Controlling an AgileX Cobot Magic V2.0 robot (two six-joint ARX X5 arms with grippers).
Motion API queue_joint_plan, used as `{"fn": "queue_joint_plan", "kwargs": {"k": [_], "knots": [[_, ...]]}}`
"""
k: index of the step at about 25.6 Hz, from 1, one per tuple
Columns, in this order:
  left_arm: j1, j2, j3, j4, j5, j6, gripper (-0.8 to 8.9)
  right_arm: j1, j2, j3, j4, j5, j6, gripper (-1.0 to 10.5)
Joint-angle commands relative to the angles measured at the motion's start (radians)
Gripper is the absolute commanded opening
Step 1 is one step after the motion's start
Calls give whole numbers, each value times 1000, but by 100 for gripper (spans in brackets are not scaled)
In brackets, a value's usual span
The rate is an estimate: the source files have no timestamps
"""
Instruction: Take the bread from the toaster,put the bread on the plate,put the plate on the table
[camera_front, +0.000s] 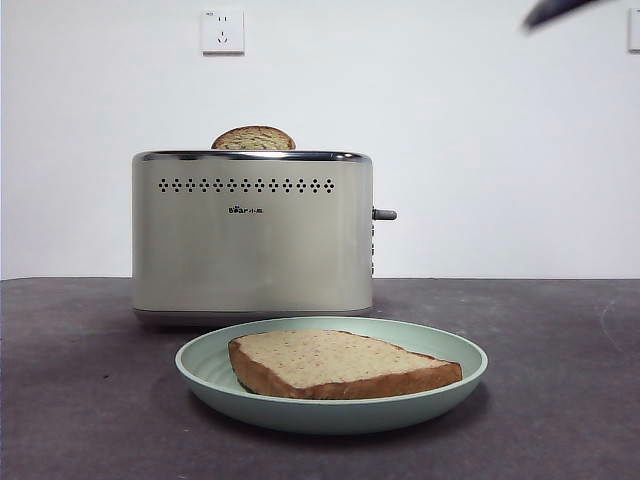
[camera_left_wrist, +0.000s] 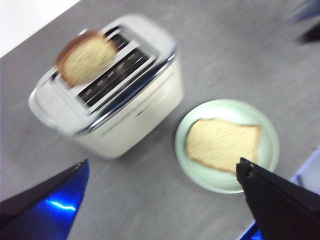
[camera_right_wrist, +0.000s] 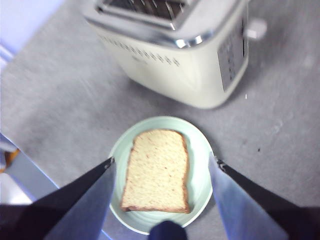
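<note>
Right gripper (camera_right_wrist: 162, 162) hangs above the plate (camera_right_wrist: 200, 150) with jaws spread wide to either side of it and nothing between them; left gripper (camera_left_wrist: 162, 167) is likewise wide open and empty, raised over the table (camera_left_wrist: 225, 45) between toaster and plate. The bread (camera_front: 340, 362) lies flat in the plate (camera_front: 205, 365), which sits on the table (camera_front: 80, 400) just in front of the toaster (camera_front: 252, 235). A second slice (camera_front: 254, 139) stands in a toaster slot, rounded brown top showing.
</note>
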Motion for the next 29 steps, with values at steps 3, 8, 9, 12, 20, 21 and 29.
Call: {"fn": "queue_joint_plan", "kwargs": {"k": [3,8,9,12,20,21,29], "knots": [[0,-37,-122,-12,-47,-42,327,1,-85,-1,-43,0,7,314],[0,-68,-386,108,-45,-42,-8,1,-110,-1,-100,1,3,-9],[0,-68,-420,130,-45,-42,-8,1,-110,-1,-100,1,3,-9],[-1,-68,-455,178,-46,-42,-8,1,-109,-1,-98,6,4,-6],[-1,-68,-454,233,-46,-41,-4,1,-110,-1,-99,6,6,0],[-1,-68,-454,236,-46,-41,-4,1,-110,-1,-99,6,6,0],[27,-140,-452,285,-45,-2,-4,1,-110,-1,-100,6,6,0]]}}
